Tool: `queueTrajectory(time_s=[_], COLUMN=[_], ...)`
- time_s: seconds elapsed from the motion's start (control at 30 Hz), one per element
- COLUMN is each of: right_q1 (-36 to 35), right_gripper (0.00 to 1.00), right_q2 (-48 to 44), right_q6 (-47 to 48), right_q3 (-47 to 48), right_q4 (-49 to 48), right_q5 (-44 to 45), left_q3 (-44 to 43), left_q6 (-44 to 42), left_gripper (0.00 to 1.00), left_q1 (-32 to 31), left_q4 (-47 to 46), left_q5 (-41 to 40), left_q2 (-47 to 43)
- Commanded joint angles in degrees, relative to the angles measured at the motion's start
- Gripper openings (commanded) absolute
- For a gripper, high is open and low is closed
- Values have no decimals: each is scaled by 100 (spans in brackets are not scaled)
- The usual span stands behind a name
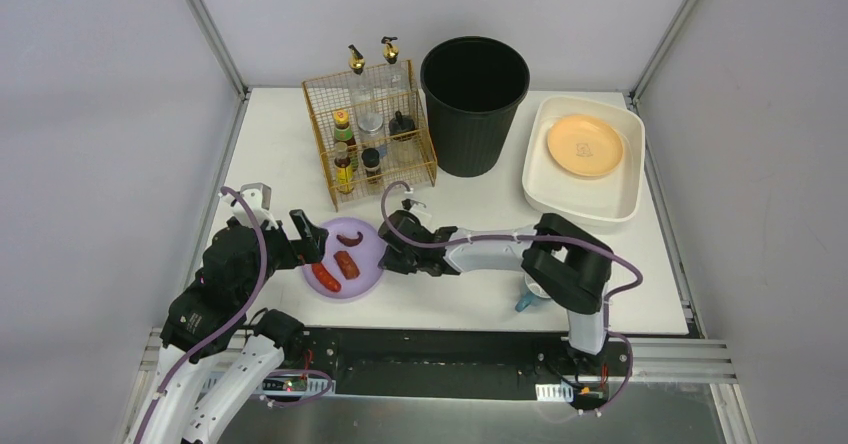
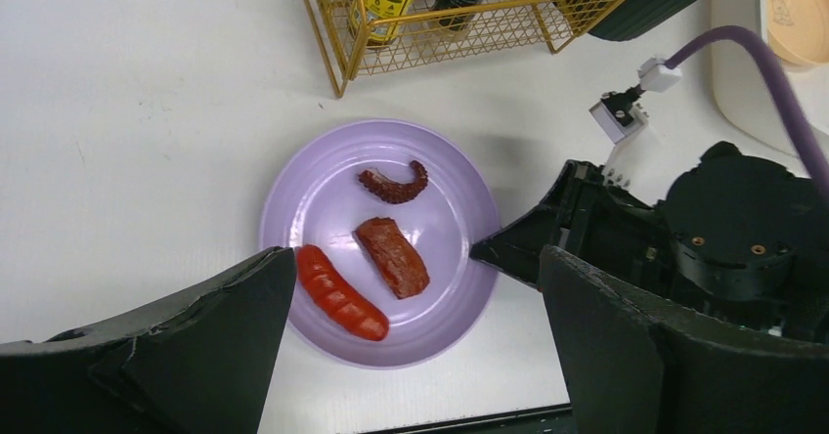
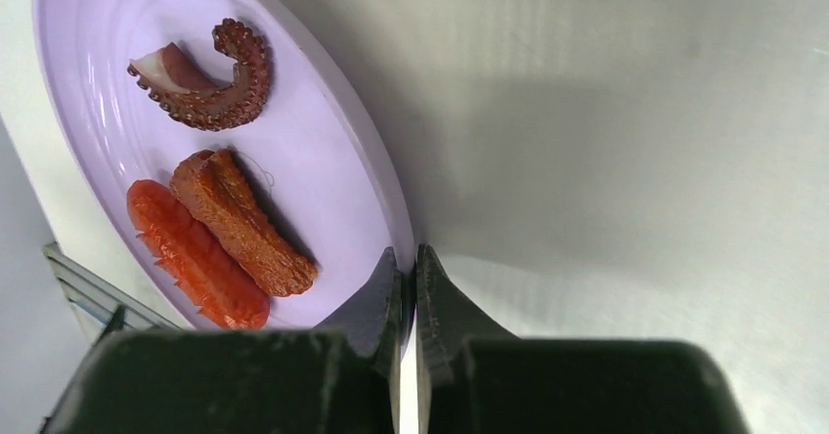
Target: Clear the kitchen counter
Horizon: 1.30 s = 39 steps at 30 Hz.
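A lilac plate (image 1: 362, 276) sits near the front left of the white kitchen counter (image 1: 480, 214). It holds a red sausage (image 2: 342, 292), a brown piece of meat (image 2: 391, 256) and an octopus tentacle (image 2: 394, 185). My right gripper (image 1: 385, 257) reaches in from the right, shut on the plate's right rim. In the right wrist view the right gripper (image 3: 411, 253) has that thin rim (image 3: 391, 209) pinched between its two fingertips. My left gripper (image 1: 300, 244) hovers over the plate's left side, open wide. In the left wrist view the left gripper (image 2: 415, 258) holds nothing.
A gold wire rack (image 1: 370, 134) with bottles stands at the back. To its right stands a black bin (image 1: 474, 104). A white tub (image 1: 535, 189) holding an orange plate (image 1: 584, 144) is at the back right. A blue cup (image 1: 527, 299) shows under the right arm.
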<state>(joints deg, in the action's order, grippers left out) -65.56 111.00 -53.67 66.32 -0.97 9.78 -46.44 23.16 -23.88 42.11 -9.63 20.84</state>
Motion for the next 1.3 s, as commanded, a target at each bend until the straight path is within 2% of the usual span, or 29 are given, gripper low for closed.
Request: queueTrajectory(time_s=[0.0,0.3,0.67,0.9,1.27], right_q1=[-12,140,726,1634,3424], right_gripper=[0,0,0,0,0], right_q2=[-755,-2042,-3635,-4104,-3326], right_q6=[355,760,1198,1621,1943], right_q3=[-263,-847,-893,-124,2006], right_q4=[502,1170,2424,3448,4254], right_q5=[155,-81,-658,-920,-1966], left_q3=[18,21,20,11,12], left_q6=[-13,-13,-4,-4,0], left_gripper=[100,100,100,100,100], left_q1=[76,76,76,76,76], left_q4=[-23,-25,-27,-27,-28], left_q5=[-122,-115,-131,-94,-52], left_q2=[-50,-52,-56,-25,-21])
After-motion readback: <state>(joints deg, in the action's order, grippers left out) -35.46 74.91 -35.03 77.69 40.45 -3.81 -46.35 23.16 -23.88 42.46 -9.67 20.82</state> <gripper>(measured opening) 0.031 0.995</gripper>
